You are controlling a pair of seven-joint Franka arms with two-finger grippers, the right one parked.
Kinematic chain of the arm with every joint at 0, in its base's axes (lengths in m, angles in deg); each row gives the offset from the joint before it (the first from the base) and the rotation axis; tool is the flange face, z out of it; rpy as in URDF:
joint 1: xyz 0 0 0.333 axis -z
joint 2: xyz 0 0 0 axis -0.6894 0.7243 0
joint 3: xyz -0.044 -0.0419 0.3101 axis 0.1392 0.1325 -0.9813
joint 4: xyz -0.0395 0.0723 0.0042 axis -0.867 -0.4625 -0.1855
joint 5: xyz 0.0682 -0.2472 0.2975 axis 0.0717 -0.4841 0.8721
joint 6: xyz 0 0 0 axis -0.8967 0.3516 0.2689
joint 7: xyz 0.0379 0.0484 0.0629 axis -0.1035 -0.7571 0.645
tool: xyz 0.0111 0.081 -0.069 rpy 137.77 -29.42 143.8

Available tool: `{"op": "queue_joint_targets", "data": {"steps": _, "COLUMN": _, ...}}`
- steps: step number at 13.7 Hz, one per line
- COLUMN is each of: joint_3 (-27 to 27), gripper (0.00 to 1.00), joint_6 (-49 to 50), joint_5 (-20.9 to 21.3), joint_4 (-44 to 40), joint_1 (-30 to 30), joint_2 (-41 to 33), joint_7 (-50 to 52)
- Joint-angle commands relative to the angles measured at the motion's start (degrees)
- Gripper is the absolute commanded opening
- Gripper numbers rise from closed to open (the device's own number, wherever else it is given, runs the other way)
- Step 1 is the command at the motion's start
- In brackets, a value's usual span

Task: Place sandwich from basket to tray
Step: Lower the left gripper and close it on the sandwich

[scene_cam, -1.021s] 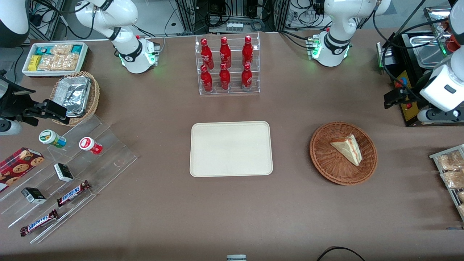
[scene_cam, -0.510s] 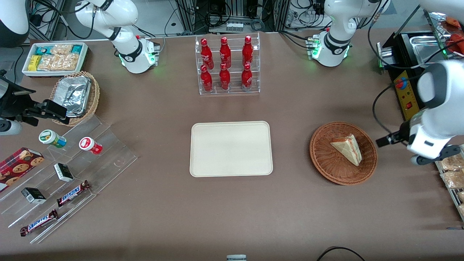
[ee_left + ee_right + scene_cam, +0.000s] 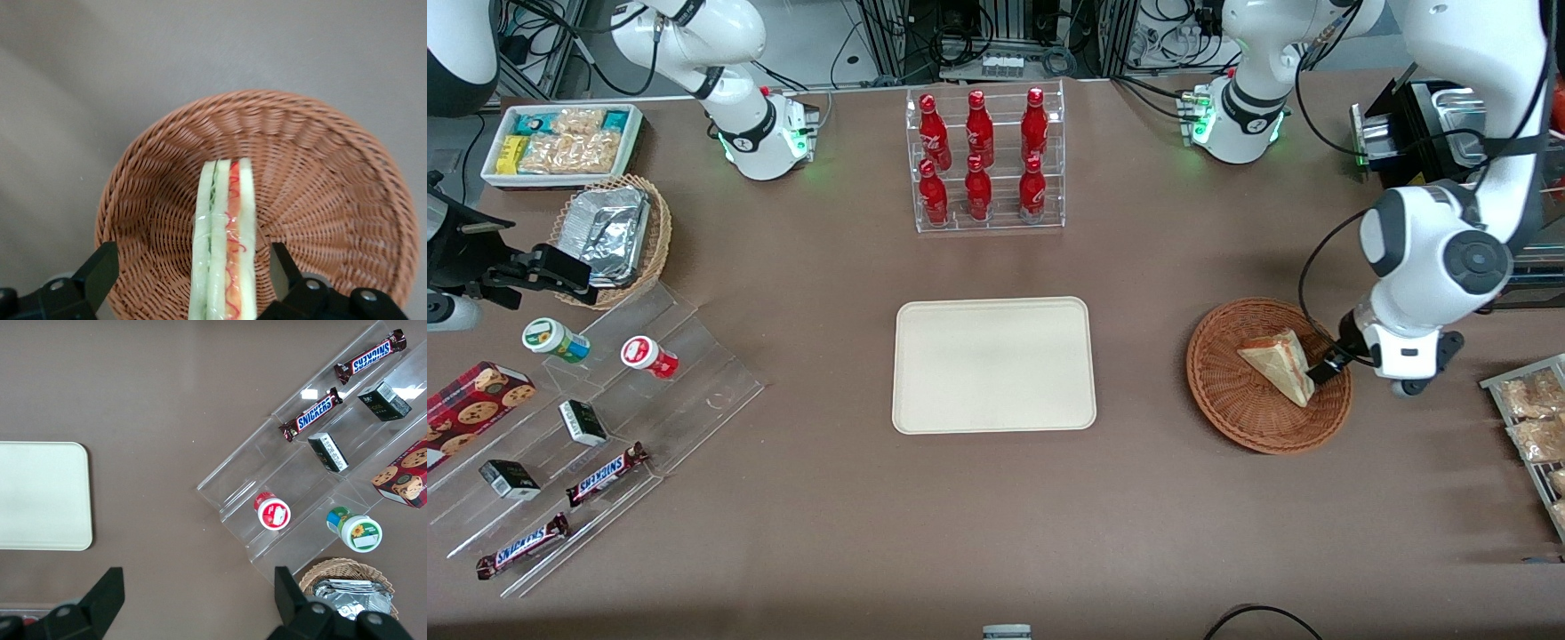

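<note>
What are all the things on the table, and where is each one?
sandwich: 1, white with red and green filling, in the basket
basket: 1, reddish-brown, beside the tray toward the working arm's end
tray: 1, cream, middle of the table
bottles: 6, red, in a clear rack farther from the front camera than the tray
foil basket: 1, tan with silver foil, toward the parked arm's end
snack box: 1, white, farther from the front camera than the foil basket
chocolate bars: 2, brown, on clear steps
cookie box: 1, red, beside the steps
claw: 1, black, open, its fingers either side of the sandwich
</note>
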Motion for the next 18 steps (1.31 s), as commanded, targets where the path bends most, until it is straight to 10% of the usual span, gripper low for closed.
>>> {"op": "queue_joint_targets", "data": {"steps": 1, "joint_3": 0.06, "gripper": 1.00, "joint_6": -1.25, "joint_5": -0.07, "joint_4": 2.65, "joint_1": 0.41, "joint_2": -2.39, "joint_7": 3.94}}
{"op": "queue_joint_targets", "data": {"steps": 13, "joint_3": 0.14, "gripper": 0.98, "joint_6": -5.03, "joint_5": 0.45, "joint_4": 3.71, "joint_1": 5.33, "joint_2": 2.17, "joint_7": 8.69}}
{"op": "queue_joint_targets", "data": {"steps": 14, "joint_3": 0.14, "gripper": 0.78, "joint_6": -5.56, "joint_5": 0.45, "joint_4": 3.62, "joint_1": 5.24, "joint_2": 2.44, "joint_7": 8.69}}
{"op": "queue_joint_targets", "data": {"steps": 15, "joint_3": 0.06, "gripper": 0.24, "joint_6": -5.65, "joint_5": 0.45, "joint_4": 3.36, "joint_1": 5.07, "joint_2": 2.62, "joint_7": 8.69}}
{"op": "queue_joint_targets", "data": {"steps": 16, "joint_3": 0.06, "gripper": 0.00, "joint_6": -5.65, "joint_5": 0.45, "joint_4": 3.01, "joint_1": 4.98, "joint_2": 2.71, "joint_7": 8.69}}
{"op": "queue_joint_targets", "data": {"steps": 18, "joint_3": 0.06, "gripper": 0.00, "joint_6": -5.13, "joint_5": 0.45, "joint_4": 2.31, "joint_1": 4.98, "joint_2": 2.53, "joint_7": 8.60}}
